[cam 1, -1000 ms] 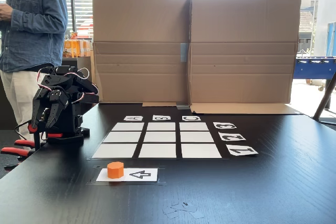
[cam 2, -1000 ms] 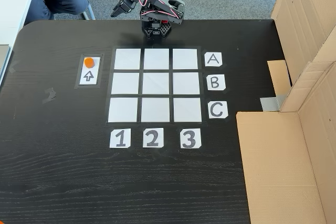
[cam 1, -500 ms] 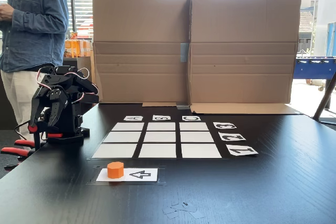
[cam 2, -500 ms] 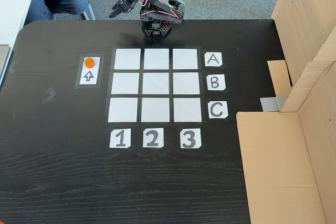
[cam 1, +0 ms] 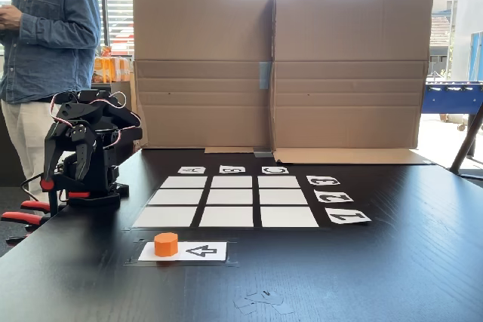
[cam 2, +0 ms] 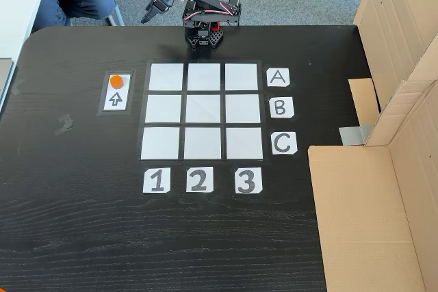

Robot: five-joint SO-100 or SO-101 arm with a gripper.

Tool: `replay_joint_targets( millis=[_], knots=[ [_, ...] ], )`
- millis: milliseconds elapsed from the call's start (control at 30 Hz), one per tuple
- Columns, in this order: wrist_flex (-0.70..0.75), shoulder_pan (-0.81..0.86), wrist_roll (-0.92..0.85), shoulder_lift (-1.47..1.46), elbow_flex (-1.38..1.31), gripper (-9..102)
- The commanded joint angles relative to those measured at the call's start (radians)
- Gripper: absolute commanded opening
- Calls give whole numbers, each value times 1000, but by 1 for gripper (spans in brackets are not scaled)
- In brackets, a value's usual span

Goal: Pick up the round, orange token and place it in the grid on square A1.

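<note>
The orange token (cam 2: 117,81) is sitting on the end of a white card with a black arrow (cam 2: 116,98), just beside the grid (cam 2: 202,111) on the black table (cam 2: 82,223), and the gripper (cam 2: 148,15) is hanging well apart from it, folded in over the arm's base at the table's edge. From above, square A1 (cam 2: 166,76) is showing as the corner cell nearest the card, lying between the token and the arm's base; the token itself is touching nothing but its card. The gripper's jaws are pointing downward in the low side view (cam 1: 51,162), but they are dark against the dark arm and I cannot tell whether they are spread or closed; nothing orange is showing between them. The low view is giving what the top one is not: a person in a blue shirt (cam 1: 47,32) standing behind the arm, and the tall cardboard wall (cam 1: 275,69) standing upright along the far side of the table. The view from above is showing the labels A, B, C and 1, 2, 3 the right way up, while in the low view they are lying foreshortened and turned away.
</note>
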Motion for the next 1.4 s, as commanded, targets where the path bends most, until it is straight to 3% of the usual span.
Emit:
replay_joint_targets(
  millis=[0, 567, 1367],
  knots=[
    [0, -6, -9, -106, -126, 27],
    [222, -149, -17, -706, -724, 27],
    [215, -561, -12, -1431, -1167, 27]
  ],
)
